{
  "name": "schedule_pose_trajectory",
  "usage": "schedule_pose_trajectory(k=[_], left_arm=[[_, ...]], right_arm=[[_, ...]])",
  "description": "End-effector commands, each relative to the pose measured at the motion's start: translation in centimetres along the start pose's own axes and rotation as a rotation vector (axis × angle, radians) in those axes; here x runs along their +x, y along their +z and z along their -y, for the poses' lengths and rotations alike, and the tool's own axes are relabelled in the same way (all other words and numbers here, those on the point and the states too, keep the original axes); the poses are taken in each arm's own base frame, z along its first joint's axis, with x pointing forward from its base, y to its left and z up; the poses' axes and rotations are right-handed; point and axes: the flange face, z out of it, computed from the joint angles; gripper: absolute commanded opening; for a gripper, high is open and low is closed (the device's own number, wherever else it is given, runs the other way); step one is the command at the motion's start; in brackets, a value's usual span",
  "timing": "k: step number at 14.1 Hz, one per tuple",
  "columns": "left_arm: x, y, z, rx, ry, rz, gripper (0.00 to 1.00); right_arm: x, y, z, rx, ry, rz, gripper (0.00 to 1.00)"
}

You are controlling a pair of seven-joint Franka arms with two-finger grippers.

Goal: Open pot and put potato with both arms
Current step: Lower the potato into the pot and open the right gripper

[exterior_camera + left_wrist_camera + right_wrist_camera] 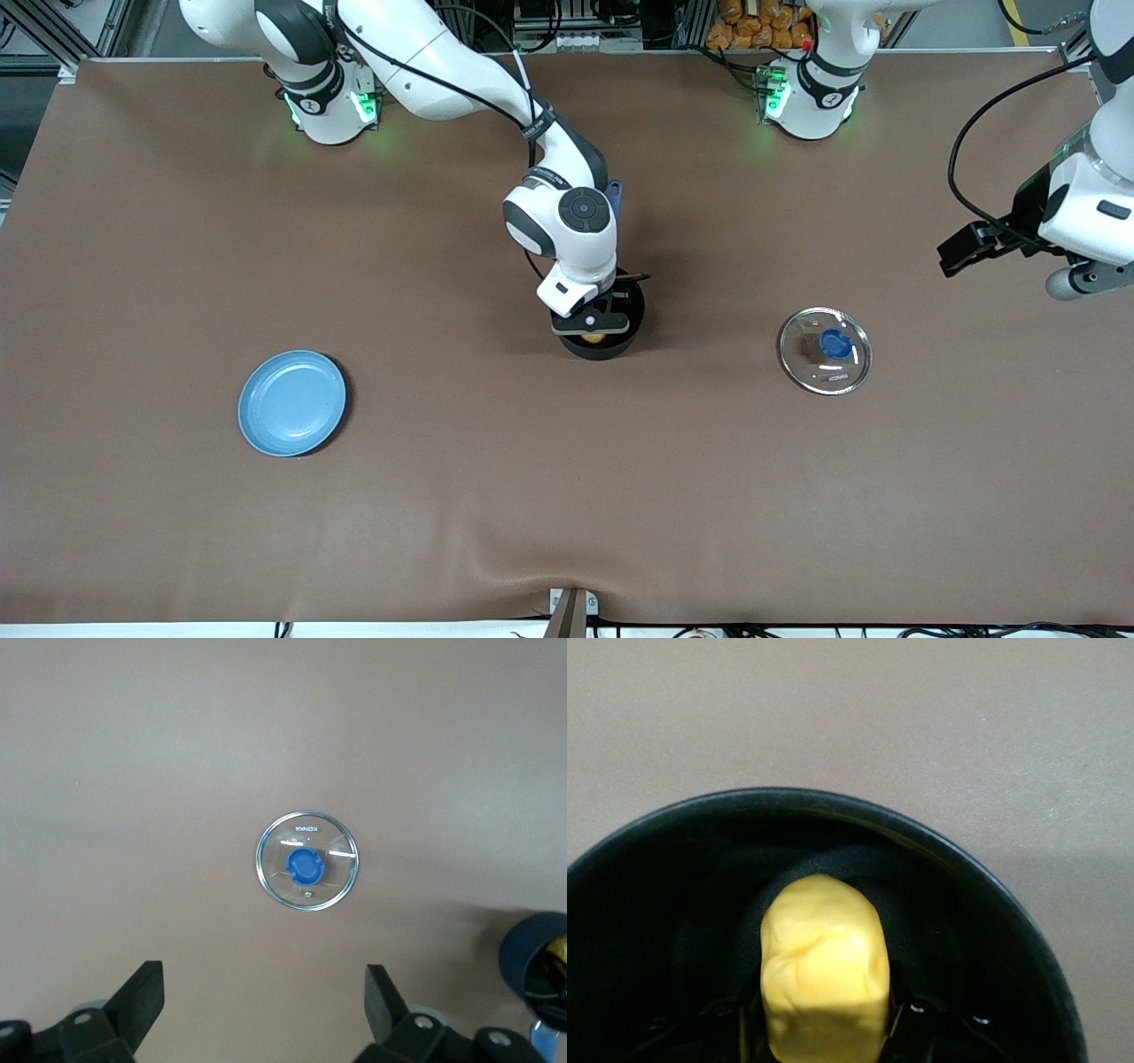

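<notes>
Inside pot (992, 895), potato being released

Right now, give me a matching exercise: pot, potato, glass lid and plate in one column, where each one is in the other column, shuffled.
Things:
1. black saucepan with blue handle
2. lumpy yellow potato
3. clear glass lid with blue knob
4. flat light-blue plate

Places:
A. flat on the table toward the left arm's end
B. between the right gripper's fingers, inside the pot
C. bare, toward the right arm's end
D. mid-table, uncovered

Pairs: 1-D, 2-B, 3-A, 4-C
</notes>
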Motion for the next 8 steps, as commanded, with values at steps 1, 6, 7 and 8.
schedule_pose_trajectory(k=[1, 6, 7, 8], left_arm=[[-1.8, -2.2, 0.5, -0.017, 0.033, 0.005, 1.00], [-2.7, -2.1, 1.0, -0.014, 0.037, 0.031, 1.00], [-2.7, -2.2, 1.7, -0.014, 0.039, 0.027, 1.00], [-2.8, -2.0, 1.8, -0.011, 0.043, 0.033, 1.00]], right_arm=[[0.5, -0.2, 0.2, -0.009, 0.010, -0.017, 0.66], [3.2, -6.3, -1.8, -0.022, 0.053, 0.002, 0.64], [3.9, -8.4, -2.5, -0.029, 0.066, 0.007, 0.64], [4.8, -11.4, -3.4, -0.026, 0.083, 0.005, 0.63]])
